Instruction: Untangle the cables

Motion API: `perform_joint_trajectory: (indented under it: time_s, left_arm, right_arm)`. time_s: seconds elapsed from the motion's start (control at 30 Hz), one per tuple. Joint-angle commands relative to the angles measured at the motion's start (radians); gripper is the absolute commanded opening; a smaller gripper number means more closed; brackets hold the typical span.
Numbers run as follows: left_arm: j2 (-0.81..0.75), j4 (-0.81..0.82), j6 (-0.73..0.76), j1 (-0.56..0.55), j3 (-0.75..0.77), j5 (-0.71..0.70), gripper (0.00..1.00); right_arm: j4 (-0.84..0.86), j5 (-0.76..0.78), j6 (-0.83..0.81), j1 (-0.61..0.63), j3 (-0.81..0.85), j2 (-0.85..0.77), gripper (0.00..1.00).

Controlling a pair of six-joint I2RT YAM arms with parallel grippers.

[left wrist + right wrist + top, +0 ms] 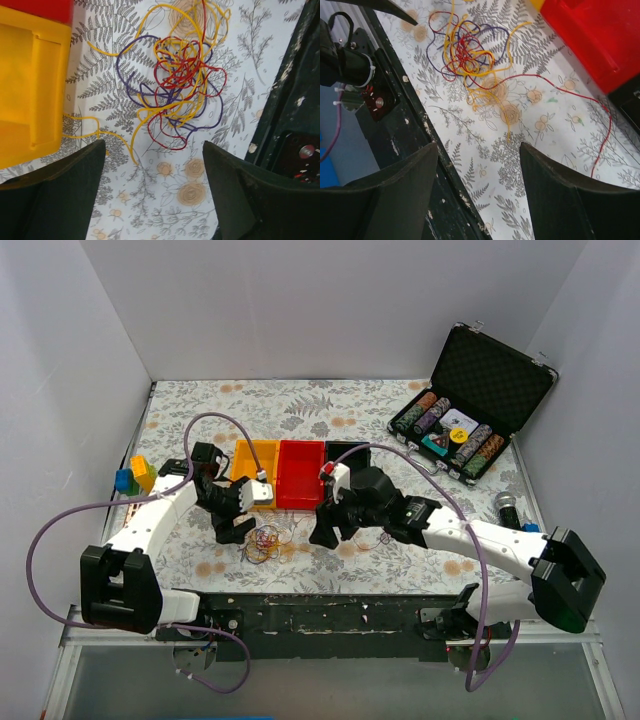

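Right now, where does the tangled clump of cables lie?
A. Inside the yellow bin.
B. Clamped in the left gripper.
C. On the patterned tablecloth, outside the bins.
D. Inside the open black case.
C: the cables lie loose on the leaf-patterned tablecloth, beside the yellow bin but outside it, and the left gripper stands open and empty just short of them.

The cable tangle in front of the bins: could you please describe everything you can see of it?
The cable tangle is a loose, flat clump of thin wires, yellow, red and dark purple, looped through one another. It lies on the floral table cover before the yellow bin and red bin. One yellow strand trails toward the yellow bin; one red strand trails away. The open left gripper and right gripper hang clear of it.
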Motion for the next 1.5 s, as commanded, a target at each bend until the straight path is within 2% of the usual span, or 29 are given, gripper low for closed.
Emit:
perform_joint_trajectory:
  time_s: [0.0,0.13,0.27,0.3,0.43,0.47,0.73,0.87,1.03,1.1,1.2,1.37,1.47]
  left_arm:
    - [0.002,0.019,0.137,0.01,0.006,-0.033,0.71]
    - [0.008,0.064,0.168,0.009,-0.033,-0.054,0.66]
    - [0.008,0.113,0.171,0.009,-0.057,-0.042,0.52]
    - [0.008,0.114,0.173,0.01,-0.057,-0.033,0.46]
    - [0.006,0.088,0.177,0.009,-0.037,0.006,0.04]
    - [0.002,0.085,0.164,0.009,-0.033,0.01,0.0]
    - [-0.055,-0.066,0.107,0.009,0.044,0.067,0.0]
    - [-0.112,-0.064,0.027,0.009,0.07,0.076,0.0]
    - [-0.142,-0.062,-0.077,0.013,0.165,0.122,0.0]
    - [-0.147,-0.097,-0.086,0.013,0.214,0.159,0.0]
    - [-0.156,-0.157,-0.085,0.013,0.266,0.205,0.0]
    - [-0.162,-0.272,-0.056,0.013,0.303,0.245,0.0]
    - [-0.173,-0.284,-0.079,0.013,0.323,0.268,0.0]
  right_arm:
    - [0.221,-0.047,0.037,0.025,-0.012,0.013,0.73]
    - [0.27,-0.061,0.052,0.039,-0.007,0.048,0.73]
    - [0.309,-0.078,0.06,0.04,0.002,0.082,0.72]
    - [0.315,-0.082,0.061,0.04,0.005,0.091,0.72]
    - [0.355,-0.096,0.066,0.04,0.002,0.122,0.71]
    - [0.366,-0.101,0.064,0.04,0.002,0.134,0.72]
    - [0.505,-0.161,0.078,0.04,0.065,0.283,0.8]
    - [0.674,-0.151,0.078,0.065,0.051,0.341,0.83]
    - [0.755,-0.084,0.035,0.105,0.085,0.404,0.83]
    - [0.832,-0.088,0.034,0.109,0.08,0.417,0.84]
    - [0.844,-0.07,0.018,0.118,0.112,0.433,0.84]
    - [0.936,0.071,-0.006,0.129,0.103,0.427,0.83]
    - [0.958,0.137,-0.025,0.143,0.114,0.433,0.83]
